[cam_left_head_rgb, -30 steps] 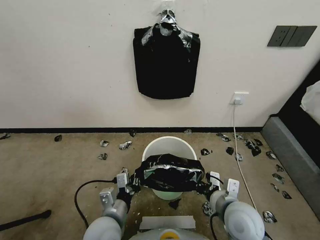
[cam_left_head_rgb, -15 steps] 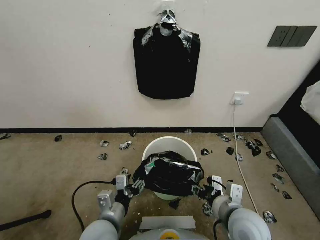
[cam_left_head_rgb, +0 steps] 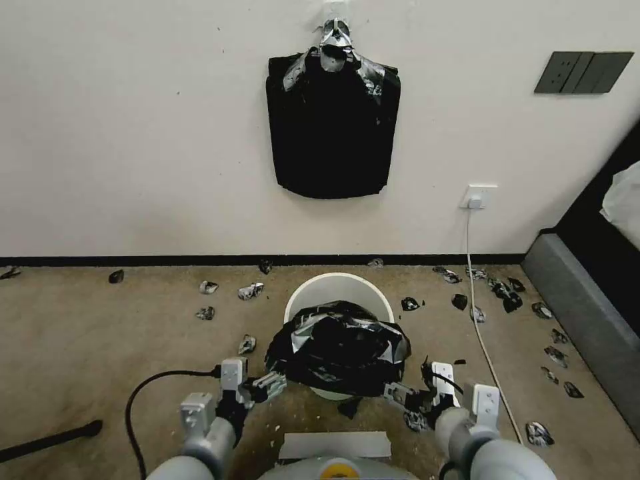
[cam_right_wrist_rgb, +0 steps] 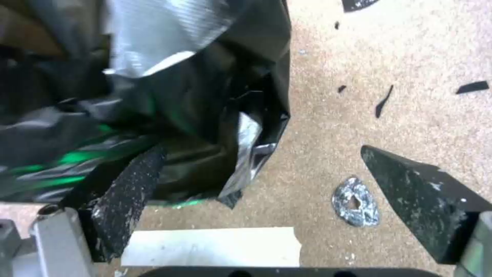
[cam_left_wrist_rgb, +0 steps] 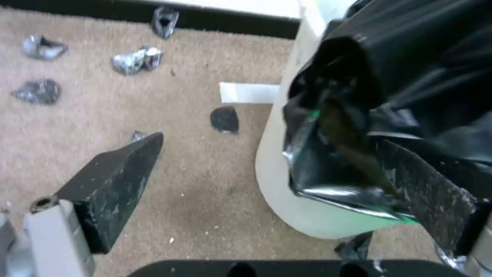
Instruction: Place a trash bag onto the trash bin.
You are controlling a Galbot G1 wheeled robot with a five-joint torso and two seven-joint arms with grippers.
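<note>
Two grippers now stand with fingers spread and nothing between them. A second ago both were pinching the trash bag [cam_left_head_rgb: 339, 347] at its sides and holding it stretched; since then both have let go and drawn back toward the robot. The left gripper [cam_left_head_rgb: 267, 385] sits just short of the bag's near-left corner, the right gripper [cam_left_head_rgb: 399, 393] just short of its near-right corner.

With the stretch gone, the bag has slumped into a crumpled heap. It lies over the near half of the trash bin [cam_left_head_rgb: 337, 288], ahead of and between both grippers. The far rim stays bare and white.

Judgement: bag is resting on the bin but not fitted round the rim; placement looks partial.

Left wrist view: one finger [cam_left_wrist_rgb: 115, 177] hangs over bare carpet, well clear; the other finger [cam_left_wrist_rgb: 428, 194] lies at the hanging fold of the bag [cam_left_wrist_rgb: 389, 96], by the bin wall [cam_left_wrist_rgb: 284, 161]. Touching or not, cannot tell.

Right wrist view: one finger [cam_right_wrist_rgb: 128, 184] is in front of the bag's near edge [cam_right_wrist_rgb: 169, 100]; the other finger [cam_right_wrist_rgb: 415, 188] is over open carpet beside a torn scrap [cam_right_wrist_rgb: 355, 201].

Room: open floor outward of each gripper. Scraps litter the carpet; a white cable [cam_left_head_rgb: 481, 333] runs past outside the right gripper.
</note>
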